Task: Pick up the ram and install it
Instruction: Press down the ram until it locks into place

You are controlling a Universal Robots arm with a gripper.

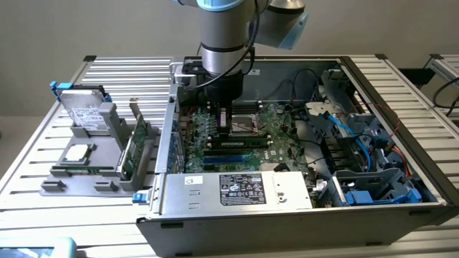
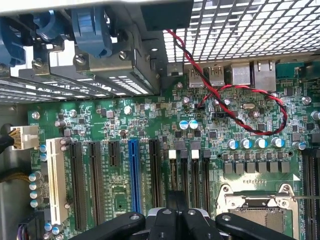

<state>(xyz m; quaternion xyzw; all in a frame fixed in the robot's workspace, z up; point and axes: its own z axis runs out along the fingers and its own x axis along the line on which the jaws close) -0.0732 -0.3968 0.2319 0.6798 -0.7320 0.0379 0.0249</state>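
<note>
Slatted metal workbench (image 1: 43,161), open computer case (image 1: 301,215) on top, motherboard (image 2: 150,130) exposed inside. Gripper (image 1: 228,126) lowered into case over motherboard, close above memory slots (image 2: 190,175) beside processor socket (image 2: 260,210). Fingers pressed together (nothing seen between them in wrist view). Ram (image 1: 240,143) lying seated in slot just below gripper. Grey holder rack (image 1: 86,172) at exterior view's left, with hard drive (image 1: 86,115), processor chip (image 1: 77,153), expansion card (image 1: 136,142)

You see a green motherboard (image 2: 150,130) with one blue expansion slot (image 2: 134,175) among black ones, a twisted red-and-black wire pair (image 2: 240,117), and the black claw (image 2: 175,220).
</note>
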